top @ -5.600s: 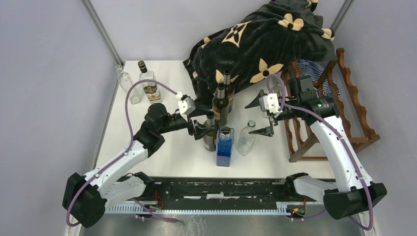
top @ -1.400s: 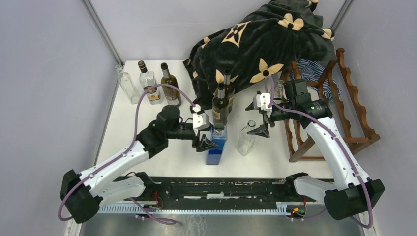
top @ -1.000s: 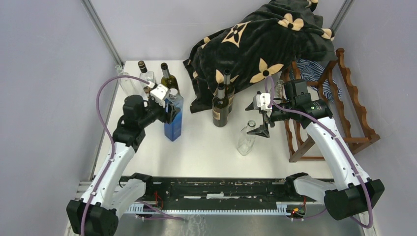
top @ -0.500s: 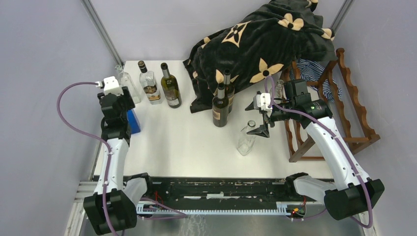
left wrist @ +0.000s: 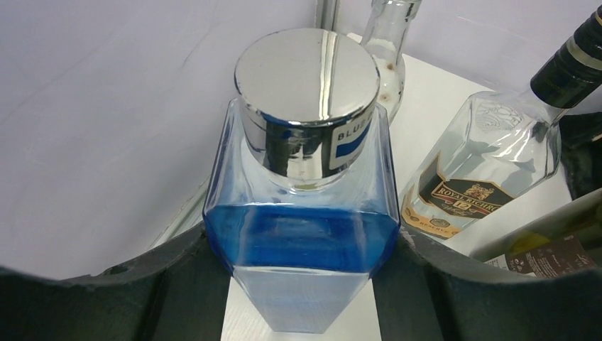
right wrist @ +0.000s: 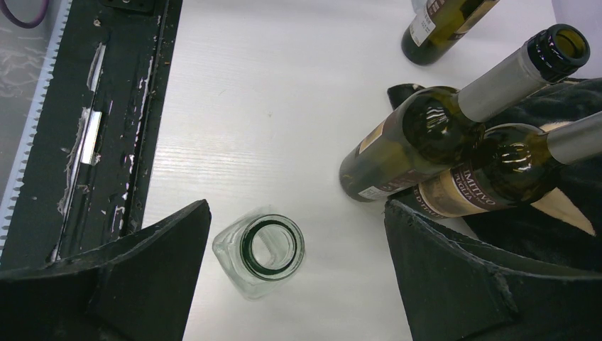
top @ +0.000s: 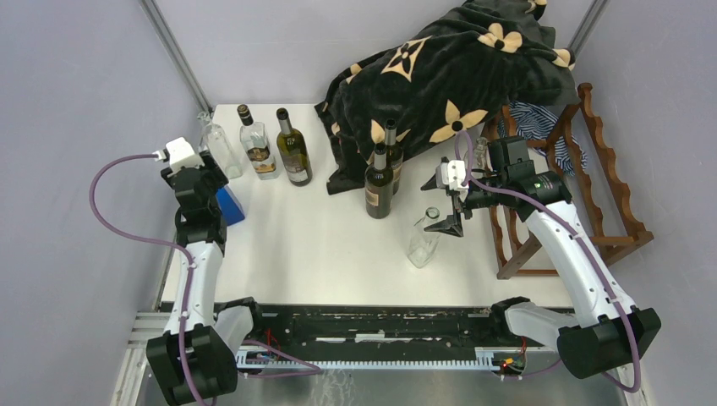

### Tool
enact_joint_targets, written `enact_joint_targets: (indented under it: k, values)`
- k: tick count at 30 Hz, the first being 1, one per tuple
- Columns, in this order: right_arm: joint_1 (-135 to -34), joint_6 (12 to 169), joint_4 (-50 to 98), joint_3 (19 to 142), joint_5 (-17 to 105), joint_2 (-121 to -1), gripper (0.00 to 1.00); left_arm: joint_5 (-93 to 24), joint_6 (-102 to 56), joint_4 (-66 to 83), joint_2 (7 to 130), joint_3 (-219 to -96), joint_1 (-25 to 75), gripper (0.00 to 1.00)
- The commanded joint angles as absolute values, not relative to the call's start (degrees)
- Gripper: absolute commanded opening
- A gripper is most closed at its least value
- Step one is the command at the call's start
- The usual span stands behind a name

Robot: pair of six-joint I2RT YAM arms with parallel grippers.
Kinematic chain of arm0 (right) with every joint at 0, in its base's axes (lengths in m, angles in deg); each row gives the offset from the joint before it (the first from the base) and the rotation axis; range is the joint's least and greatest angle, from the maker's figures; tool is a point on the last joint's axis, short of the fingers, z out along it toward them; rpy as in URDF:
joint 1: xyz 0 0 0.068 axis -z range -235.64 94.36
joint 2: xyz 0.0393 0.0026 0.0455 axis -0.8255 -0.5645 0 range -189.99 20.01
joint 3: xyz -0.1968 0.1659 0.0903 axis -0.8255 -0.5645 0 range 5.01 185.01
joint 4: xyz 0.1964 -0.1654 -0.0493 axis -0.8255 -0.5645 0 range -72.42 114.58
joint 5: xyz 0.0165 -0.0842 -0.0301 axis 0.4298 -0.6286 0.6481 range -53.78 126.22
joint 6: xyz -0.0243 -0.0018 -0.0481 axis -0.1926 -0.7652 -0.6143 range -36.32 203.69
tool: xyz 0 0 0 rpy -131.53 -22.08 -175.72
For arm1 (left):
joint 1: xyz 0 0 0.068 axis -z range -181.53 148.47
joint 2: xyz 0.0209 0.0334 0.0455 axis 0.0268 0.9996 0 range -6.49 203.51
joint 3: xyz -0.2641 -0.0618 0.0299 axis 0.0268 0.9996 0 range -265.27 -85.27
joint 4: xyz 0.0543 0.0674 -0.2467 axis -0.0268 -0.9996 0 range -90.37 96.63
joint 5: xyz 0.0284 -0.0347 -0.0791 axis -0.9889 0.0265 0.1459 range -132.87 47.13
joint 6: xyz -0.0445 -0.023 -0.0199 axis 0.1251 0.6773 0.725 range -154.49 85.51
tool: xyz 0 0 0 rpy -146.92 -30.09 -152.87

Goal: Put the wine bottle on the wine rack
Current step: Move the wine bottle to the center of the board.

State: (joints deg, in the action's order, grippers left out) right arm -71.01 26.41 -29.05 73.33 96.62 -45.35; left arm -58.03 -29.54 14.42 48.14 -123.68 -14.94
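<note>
The dark reddish-brown wine rack (top: 610, 182) stands at the table's right edge, its back part under a blanket. Two dark wine bottles (top: 379, 184) stand upright together mid-table, and also show in the right wrist view (right wrist: 426, 138). A third wine bottle (top: 293, 154) stands at the back left. My right gripper (top: 448, 201) is open and empty, hovering over an open clear glass bottle (right wrist: 260, 254), left of the rack. My left gripper (left wrist: 302, 284) is shut on a square blue bottle (left wrist: 302, 234) with a chrome cap, at the table's left edge (top: 225, 205).
A black blanket with tan flowers (top: 448, 68) is heaped at the back, over the rack's top. A whisky bottle (left wrist: 483, 170) and a clear bottle (left wrist: 387, 35) stand at the back left corner. Grey walls close both sides.
My left arm has carried the blue bottle from the middle of the table to the left edge. The right arm and two of the wine bottles have stayed put.
</note>
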Motion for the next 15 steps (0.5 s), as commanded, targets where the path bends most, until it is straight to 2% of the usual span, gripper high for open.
enact_joint_targets:
  k: [1,8,15]
  values:
    - [-71.23,25.77,-28.01,73.54,98.27,-45.05,0.98,-60.56,-26.34,19.71,44.75,-124.87,-15.19,0.69]
    - [-71.23,25.78,-27.97,73.32,98.36,-44.77,0.98,-57.23,-26.17,15.85,43.62,-126.6,-15.1,0.83]
    - [-71.26,25.77,-27.95,73.04,98.45,-44.28,0.98,-55.25,-26.14,11.67,42.17,-128.97,-15.12,0.9]
